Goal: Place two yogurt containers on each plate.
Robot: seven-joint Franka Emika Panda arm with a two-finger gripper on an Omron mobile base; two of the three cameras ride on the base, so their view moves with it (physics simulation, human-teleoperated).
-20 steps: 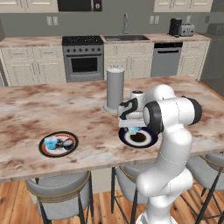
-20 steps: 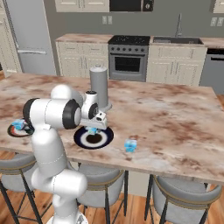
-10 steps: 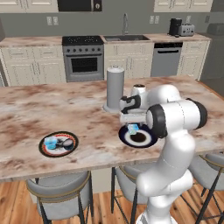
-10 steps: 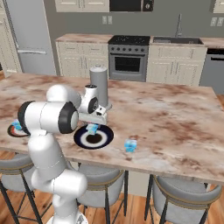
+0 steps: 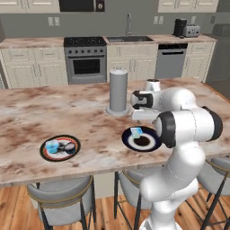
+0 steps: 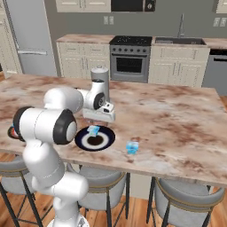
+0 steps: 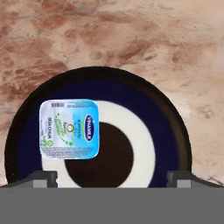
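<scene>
Marble counter (image 5: 54, 114) carries it all. Blue plate (image 6: 104, 145) has one pale cup (image 7: 69, 128) on it, off-centre on the ring. Red plate (image 5: 44, 155) at the far end looks full, two cups. Gripper (image 7: 112, 178) hangs just above the blue plate, jaws wide, holding nothing. So I'd say three down; next is grabbing the last cup (image 6: 132, 147), beside the blue plate.

A long brown-and-cream marbled stone counter (image 5: 54, 112) carried a tall grey cylinder (image 5: 118, 91) standing upright; near it lay a round blue-black-rimmed plate (image 5: 152, 144); well apart sat a round red-orange-rimmed plate (image 5: 45, 155); a small pale blue yogurt cup (image 6: 132, 147) stood directly on the stone.
</scene>
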